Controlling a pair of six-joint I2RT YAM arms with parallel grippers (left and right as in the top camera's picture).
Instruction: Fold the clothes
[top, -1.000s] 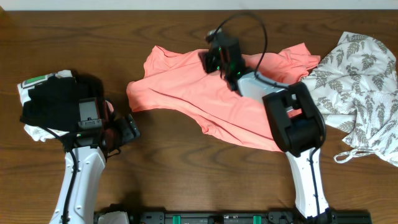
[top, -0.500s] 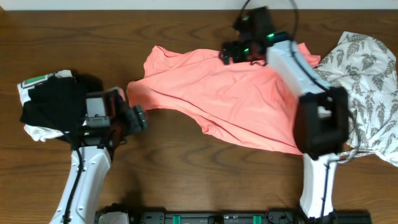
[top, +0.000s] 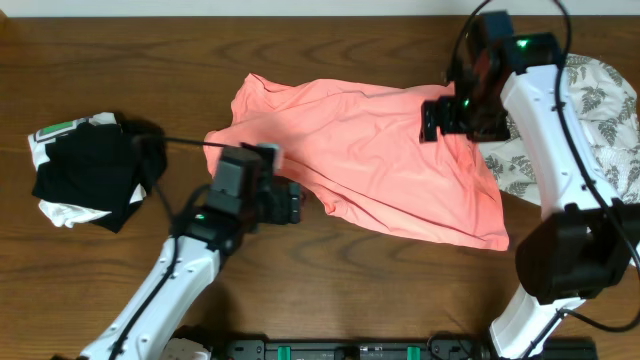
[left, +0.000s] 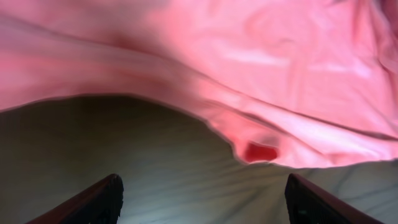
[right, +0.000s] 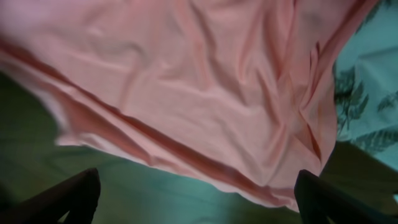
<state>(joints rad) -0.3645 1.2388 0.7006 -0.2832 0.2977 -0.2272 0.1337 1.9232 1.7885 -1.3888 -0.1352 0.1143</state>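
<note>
Spread rumpled over the middle of the counter (top: 330, 285): a salmon-pink T-shirt (top: 370, 150), long axis slanting from the far left down to the near right, one corner reaching nearest at the right. Cannot tell collar from hem in any view, so no saying which way the top points. At the left edge of the counter, apart from the shirt, a black-and-white bundle (top: 85, 170); at the far right, a white leaf-print garment (top: 600, 100), partly hidden from overhead by the right arm. Left pincer (top: 290, 203) low over bare wood just beside the shirt's near-left edge, aimed toward the fabric; jaws wide, nothing between them. Right pincer (top: 440, 118) above the far-right part of the shirt; jaws likewise wide and empty. Seen from the left wrist: the shirt's near edge curving in an arc over the wood, with a small deep-red patch (left: 261, 151) at the lip of the cloth, and both dark fingertips (left: 109, 193) well apart at the bottom corners. Seen from the right wrist: the meeting of pink fabric and leaf print at the right of the picture, the pink edge touching or lying over the printed cloth, which of the two unclear, plus creases fanning across the shirt. Seen only from overhead: the shirt's whole outline, the bundle, and both arms at once.
</note>
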